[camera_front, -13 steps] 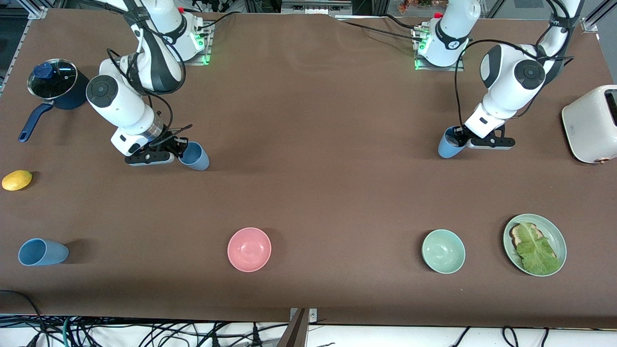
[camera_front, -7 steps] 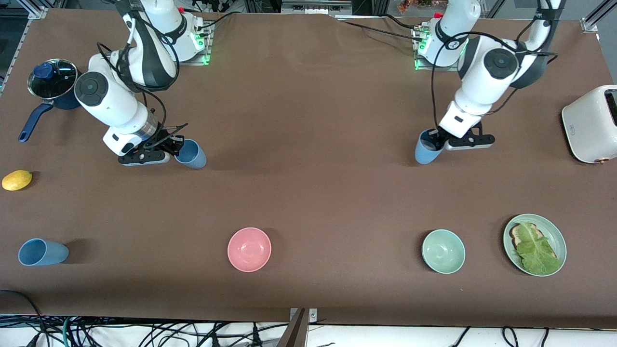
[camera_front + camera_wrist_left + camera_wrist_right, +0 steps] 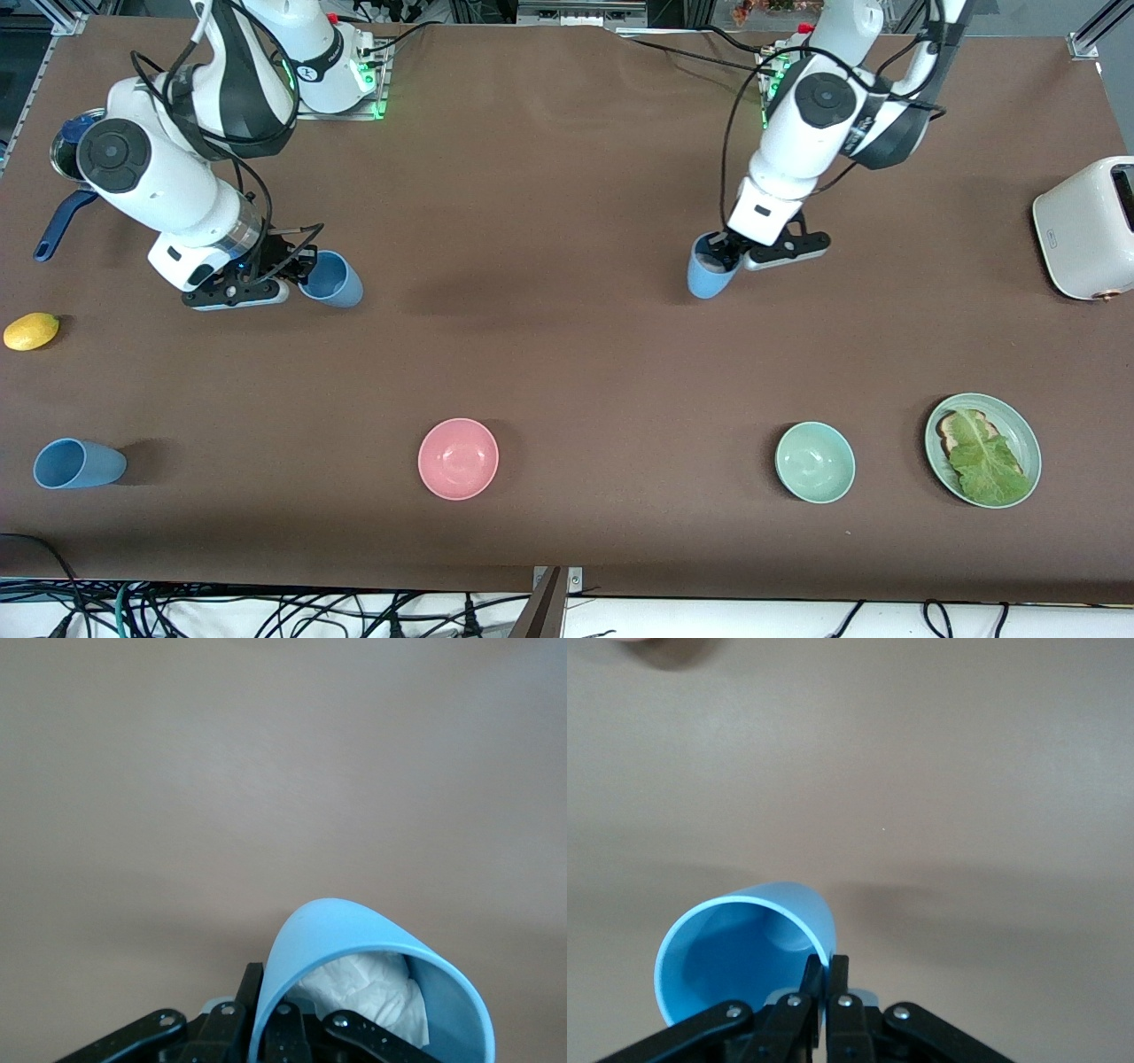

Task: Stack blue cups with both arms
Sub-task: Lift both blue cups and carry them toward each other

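Bottom of the frame first: third blue cup (image 3: 78,464) lies on its side at lower left, mouth toward the frame's left edge, nothing holding it; along the same row a pink bowl (image 3: 458,458) at lower centre, a pale green bowl (image 3: 814,462) and, lower right, a green plate (image 3: 1026,431) with toast and a lettuce leaf (image 3: 983,461) on it. Yellow lemon (image 3: 31,330) at the left edge, mid height. Up from there, my right gripper (image 3: 295,268) sits left of centre over bare brown table (image 3: 567,354), jaws pinched shut on the rim of a blue cup (image 3: 331,279); one finger (image 3: 812,988) is inside the wall, one outside, cup tilted with its plain blue inside showing. My left gripper (image 3: 725,255) is right of centre in the frame, also over bare table, clamped on the rim of the other blue cup (image 3: 710,272); that one hangs roughly upright under the fingers, and the left wrist view shows its inside whitish, like crumpled paper (image 3: 372,988). The two held cups are well apart, at about the same height in the frame. White toaster (image 3: 1085,228) at the right edge. Dark blue saucepan (image 3: 66,164) at upper left, mostly hidden by my right arm
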